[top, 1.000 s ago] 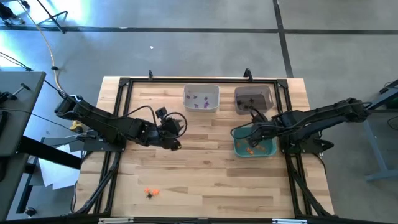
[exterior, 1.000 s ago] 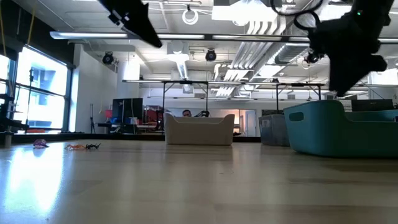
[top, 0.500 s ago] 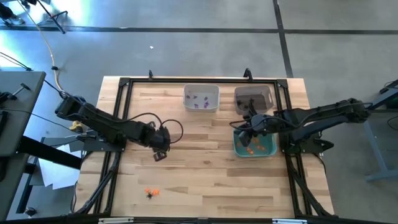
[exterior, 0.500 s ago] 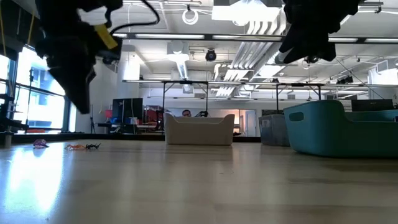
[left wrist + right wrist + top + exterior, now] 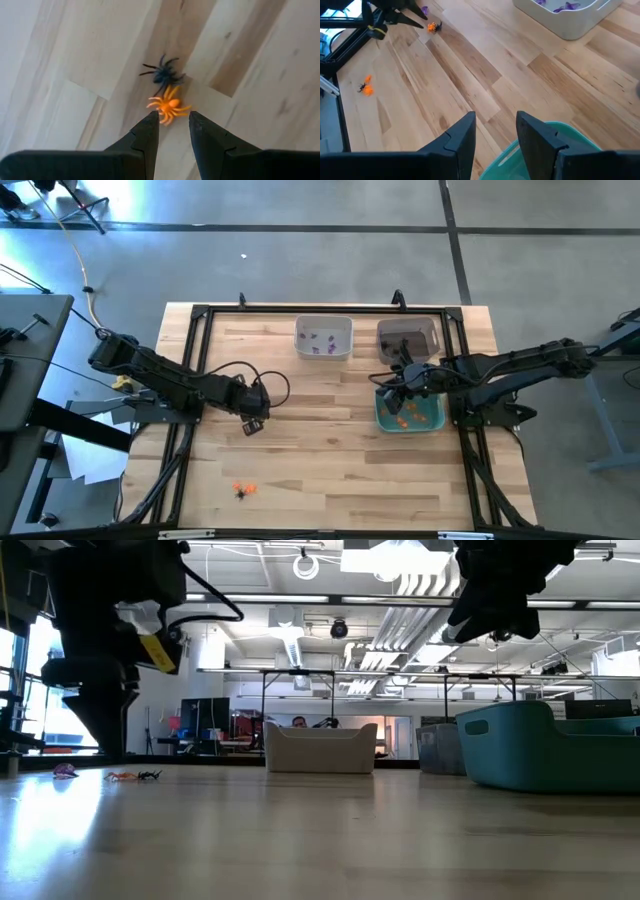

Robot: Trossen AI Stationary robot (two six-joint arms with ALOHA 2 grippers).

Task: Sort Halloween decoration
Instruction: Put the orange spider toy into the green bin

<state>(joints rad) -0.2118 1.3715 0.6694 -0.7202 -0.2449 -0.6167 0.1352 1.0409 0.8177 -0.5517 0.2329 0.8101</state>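
Note:
Two pieces of the Halloween decoration, an orange spider (image 5: 169, 106) and a black spider (image 5: 162, 74), lie close together on the wooden table. My left gripper (image 5: 172, 119) points down above them, open, its fingertips just short of the orange one; it touches nothing. The right wrist view shows this pair (image 5: 434, 26) with a purple piece (image 5: 425, 9) beside it. Another orange and black pair (image 5: 240, 488) lies near the table's front edge. My right gripper (image 5: 396, 385) hangs open and empty over the far left corner of the teal bin (image 5: 428, 423).
A white bin (image 5: 323, 337) with purple pieces and a dark bin (image 5: 408, 338) stand at the far edge. The teal bin holds orange pieces. A black frame (image 5: 190, 370) runs round the table. Bare wood lies between the arms.
My left gripper has come down toward the table and toward its left and near edges, tipping from slanted to pointing nearly straight down over the spiders. My right gripper has risen higher above the teal bin and moved left, then kept still.

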